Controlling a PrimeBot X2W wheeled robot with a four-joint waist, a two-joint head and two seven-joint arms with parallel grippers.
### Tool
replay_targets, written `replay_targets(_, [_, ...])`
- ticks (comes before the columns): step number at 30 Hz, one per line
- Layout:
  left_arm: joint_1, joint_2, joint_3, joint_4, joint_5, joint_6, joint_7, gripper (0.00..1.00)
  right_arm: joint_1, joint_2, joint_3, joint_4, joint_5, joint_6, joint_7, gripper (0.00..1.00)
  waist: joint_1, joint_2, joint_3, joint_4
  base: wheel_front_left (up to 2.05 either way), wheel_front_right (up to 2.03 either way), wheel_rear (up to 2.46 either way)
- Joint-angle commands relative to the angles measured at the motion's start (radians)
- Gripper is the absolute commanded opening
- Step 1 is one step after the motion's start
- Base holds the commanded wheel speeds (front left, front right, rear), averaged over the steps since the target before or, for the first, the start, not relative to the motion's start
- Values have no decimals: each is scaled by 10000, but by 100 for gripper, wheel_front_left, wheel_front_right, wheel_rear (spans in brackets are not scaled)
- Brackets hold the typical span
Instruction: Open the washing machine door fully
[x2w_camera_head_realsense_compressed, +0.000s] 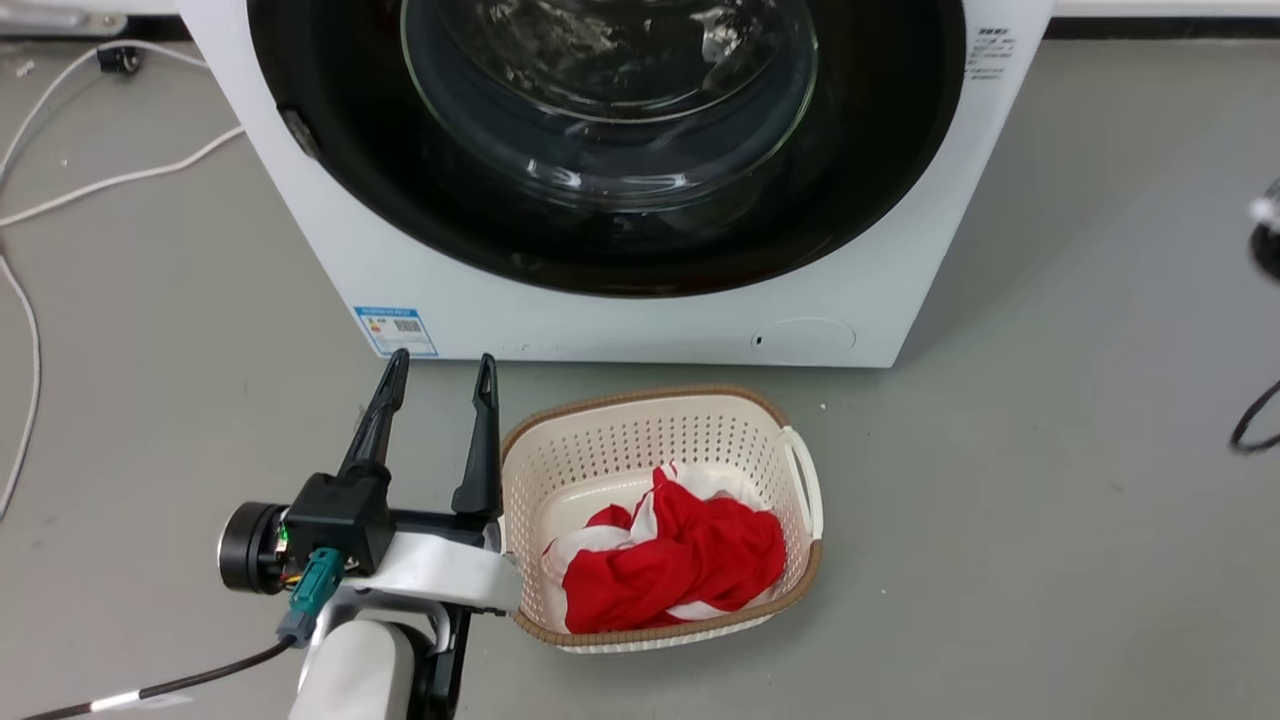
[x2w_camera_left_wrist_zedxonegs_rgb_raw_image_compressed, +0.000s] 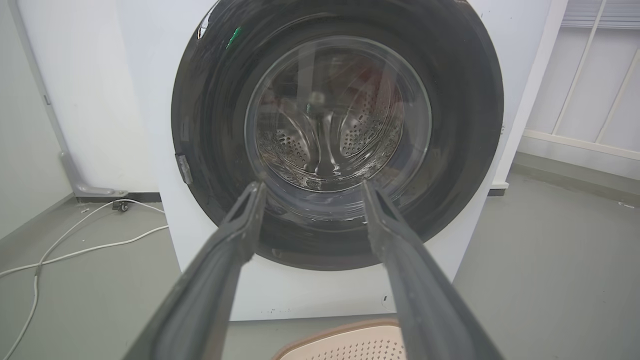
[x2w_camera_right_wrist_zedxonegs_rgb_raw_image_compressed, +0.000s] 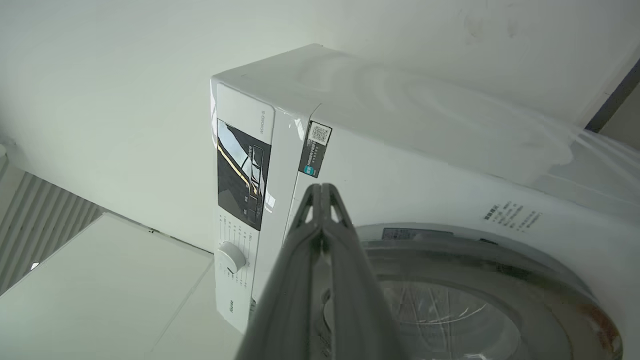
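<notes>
The washing machine door (x2w_camera_head_realsense_compressed: 610, 150) is a glossy black disc with a clear glass bowl in its centre, and it lies flush against the white washer front. In the head view my left gripper (x2w_camera_head_realsense_compressed: 443, 360) stands open low on the floor side, just short of the washer's base and beside the basket, with nothing between its fingers. The left wrist view looks straight at the door (x2w_camera_left_wrist_zedxonegs_rgb_raw_image_compressed: 460, 125) past the spread left gripper (x2w_camera_left_wrist_zedxonegs_rgb_raw_image_compressed: 313, 185). My right gripper (x2w_camera_right_wrist_zedxonegs_rgb_raw_image_compressed: 322, 187) is shut on nothing, pointing at the washer front just above the door (x2w_camera_right_wrist_zedxonegs_rgb_raw_image_compressed: 450, 310).
A cream perforated basket (x2w_camera_head_realsense_compressed: 800, 470) with red and white cloth sits on the floor right before the washer. White cables (x2w_camera_head_realsense_compressed: 120, 180) trail on the floor at the left. A small round white flap (x2w_camera_head_realsense_compressed: 803, 338) sits low on the washer. The control knob (x2w_camera_right_wrist_zedxonegs_rgb_raw_image_compressed: 231, 257) is by the panel.
</notes>
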Motion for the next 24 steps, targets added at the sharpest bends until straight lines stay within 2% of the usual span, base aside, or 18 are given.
replay_targets(1, [-156, 1, -41, -48, -16, 42, -26, 100, -505, -194, 153, 275, -126, 0, 196, 0, -1, 0, 260, 145, 0, 0, 0])
replay_targets(5, [-434, 1, -109, -160, -63, 106, -26, 100, -2247, -794, 866, 1615, -727, 0, 916, 0, -1, 0, 682, 253, 0, 0, 0])
replay_targets(9, [-658, 1, -135, -288, -29, 155, -26, 100, -3834, -1036, 1615, 2716, -1423, 0, 1696, 0, -1, 0, 1114, 342, 0, 0, 0])
replay_targets(15, [-1010, 1, -178, -451, 56, 128, -26, 100, -5562, -878, 2574, 4003, -2369, 0, 2875, 0, -1, 0, 1740, 478, 0, 0, 0])
replay_targets(21, [-1284, 1, -201, -535, 88, 152, -26, 100, -6369, -618, 3148, 4452, -2948, 0, 3765, 0, -1, 0, 2263, 590, 0, 0, 0])
replay_targets(24, [-1437, 1, -271, -570, 61, 162, -26, 100, -6577, -538, 3315, 4553, -3164, 0, 3853, 0, -1, 0, 2474, 693, 0, 0, 0])
